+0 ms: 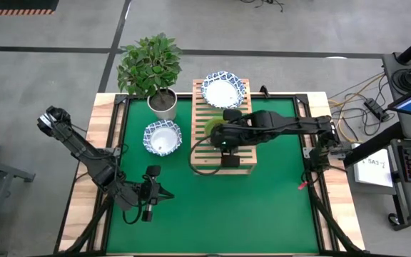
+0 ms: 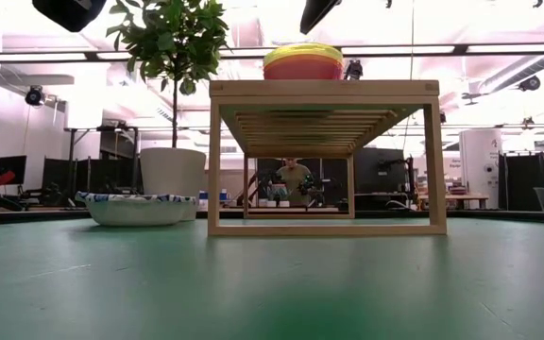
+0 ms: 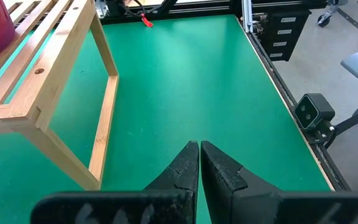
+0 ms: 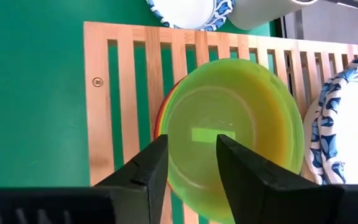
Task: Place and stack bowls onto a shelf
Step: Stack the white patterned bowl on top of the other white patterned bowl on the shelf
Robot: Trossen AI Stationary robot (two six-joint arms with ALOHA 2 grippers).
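Green bowl [image 4: 232, 134] is sitting topmost in the plastic stack [image 2: 303, 62] on the shelf [image 1: 242, 158], mid-length. Right gripper [image 4: 191, 163] is hovering directly over it, fingers apart, holding nothing. One white bowl [image 1: 223, 89] is lying at the shelf's far end, another [image 1: 163, 137] on the mat [image 1: 262, 207] beside the plant pot [image 1: 163, 105]. Left gripper [image 3: 199, 165] is waiting near the mat's front left, fingers together.

Yellow-green bowl [image 4: 229, 130]; blue-patterned white bowl [image 4: 347, 124]; green mat [image 1: 277, 207].
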